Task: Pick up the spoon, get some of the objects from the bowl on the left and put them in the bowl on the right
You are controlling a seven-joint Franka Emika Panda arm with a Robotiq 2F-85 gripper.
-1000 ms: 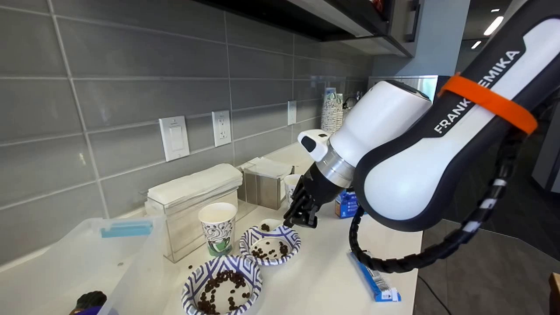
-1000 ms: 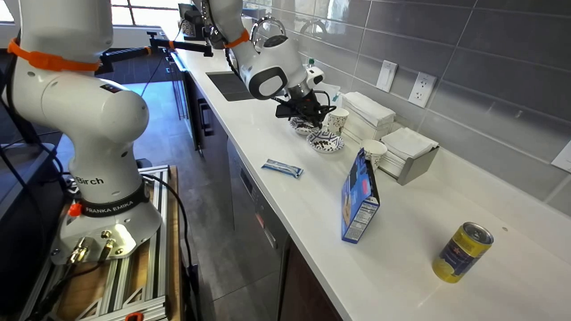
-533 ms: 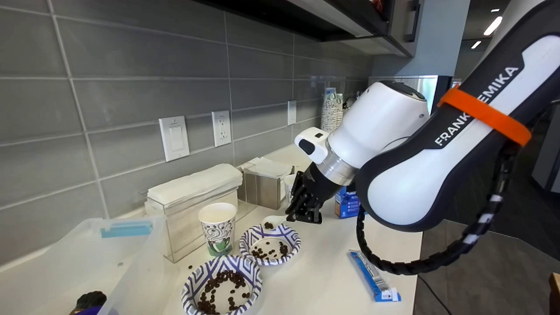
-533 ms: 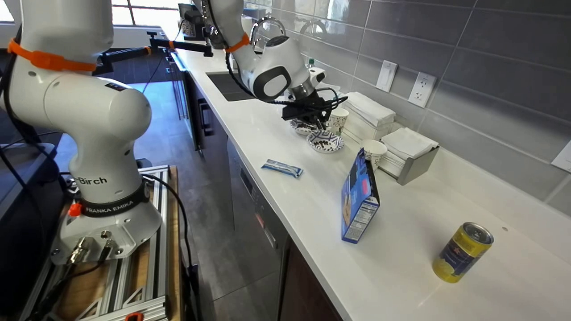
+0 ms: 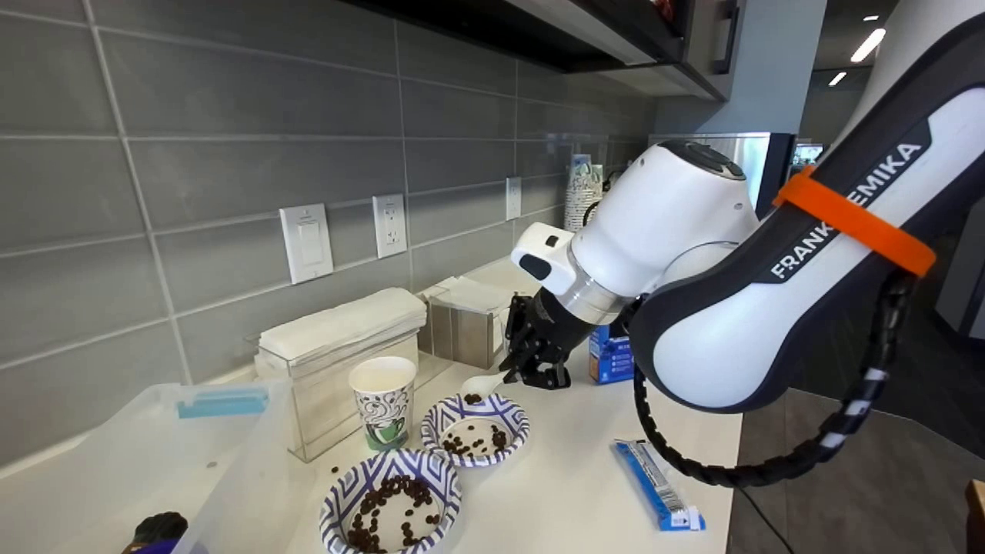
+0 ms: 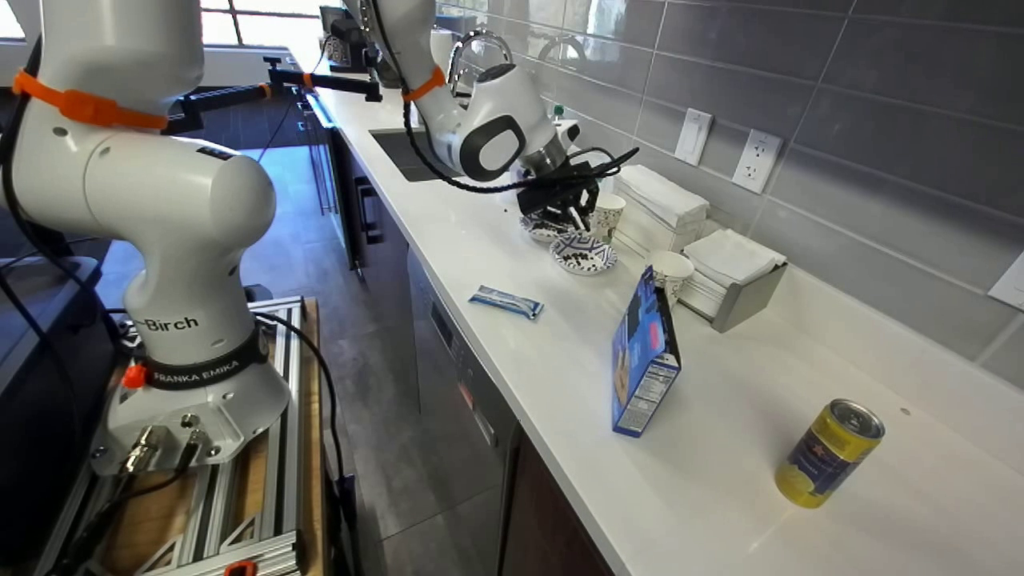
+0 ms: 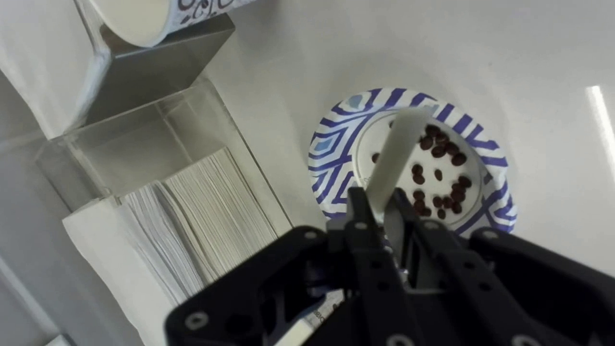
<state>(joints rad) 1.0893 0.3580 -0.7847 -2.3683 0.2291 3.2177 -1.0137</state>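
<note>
Spoon (image 5: 484, 382), by its handle (image 7: 398, 154), between fingertips (image 7: 357, 205) of the hand (image 7: 379, 204).

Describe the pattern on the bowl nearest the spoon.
The bowl's rim has purplish-blue stripes and diamonds on white, clearest in the wrist view.

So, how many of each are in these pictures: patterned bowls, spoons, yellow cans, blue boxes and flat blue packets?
Patterned bowls: 2
Spoon: 1
Yellow can: 1
Blue box: 1
Flat blue packet: 1
Total: 6

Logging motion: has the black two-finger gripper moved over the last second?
Yes: in an exterior view, the gripper shifted right, away from the dark rectangular sink.
</note>
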